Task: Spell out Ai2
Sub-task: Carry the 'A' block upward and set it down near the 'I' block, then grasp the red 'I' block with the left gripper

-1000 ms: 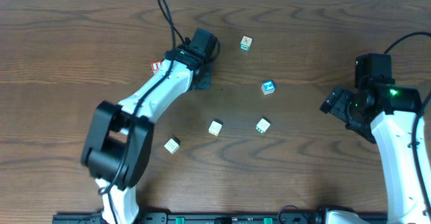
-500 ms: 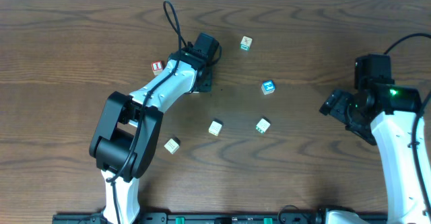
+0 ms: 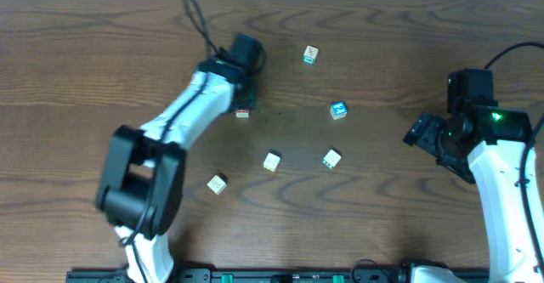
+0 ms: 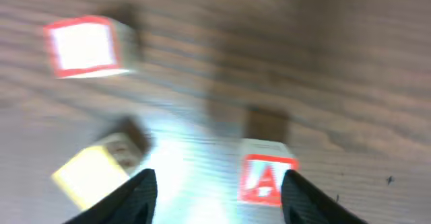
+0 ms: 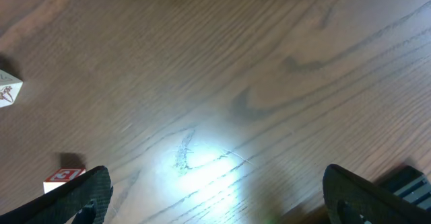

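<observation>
In the left wrist view the cube with the red "A" (image 4: 266, 177) rests on the table between the fingertips of my left gripper (image 4: 219, 183), close to the right finger. The jaws stand open and wider than the cube. From overhead this cube (image 3: 243, 112) shows just below the left gripper (image 3: 242, 99). A red-bordered cube (image 4: 84, 46) lies further off; its letter is too blurred to read. The blue "2" cube (image 3: 338, 110) sits alone mid-table. My right gripper (image 3: 421, 132) hangs open at the right, holding nothing (image 5: 215, 183).
A yellow cube (image 4: 94, 173) lies by the left finger. A green-marked cube (image 3: 311, 54) sits at the back. Three cream cubes (image 3: 272, 161) (image 3: 331, 157) (image 3: 218, 183) lie toward the front. Two cubes (image 5: 3, 89) (image 5: 62, 177) show left in the right wrist view.
The left gripper has opened and swung slightly back and left, leaving a cube on the table below it. The left arm now covers the cube seen at its left earlier. The right arm has not moved.
</observation>
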Available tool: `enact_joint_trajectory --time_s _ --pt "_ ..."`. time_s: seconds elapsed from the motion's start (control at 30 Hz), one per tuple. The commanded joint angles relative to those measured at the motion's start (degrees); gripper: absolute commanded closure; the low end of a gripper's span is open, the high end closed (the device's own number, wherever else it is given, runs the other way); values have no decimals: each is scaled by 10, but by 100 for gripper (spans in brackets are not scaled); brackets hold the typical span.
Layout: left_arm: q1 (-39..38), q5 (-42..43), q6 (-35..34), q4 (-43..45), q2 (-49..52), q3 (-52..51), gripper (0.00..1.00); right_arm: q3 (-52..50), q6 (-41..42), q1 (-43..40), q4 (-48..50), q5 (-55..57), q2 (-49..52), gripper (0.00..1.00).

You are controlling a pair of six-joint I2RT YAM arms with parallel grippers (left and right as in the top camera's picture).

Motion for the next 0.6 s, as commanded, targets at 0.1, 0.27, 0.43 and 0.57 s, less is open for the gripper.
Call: enact_joint_trajectory --time_s 0.1,0.27,0.43,0.57 --pt "58 -38 -34 -7 -27 9 28 8 7 -2 0 6 4 1" --pt "75 -68 -67 15 -26 7 25 8 7 -2 0 6 4 1" --pt "86 -41 -87 43 -3 5 13 8 7 -2 2 6 4 1" --pt "89 -41 -87 45 21 5 14 8 7 -2 2 6 4 1"
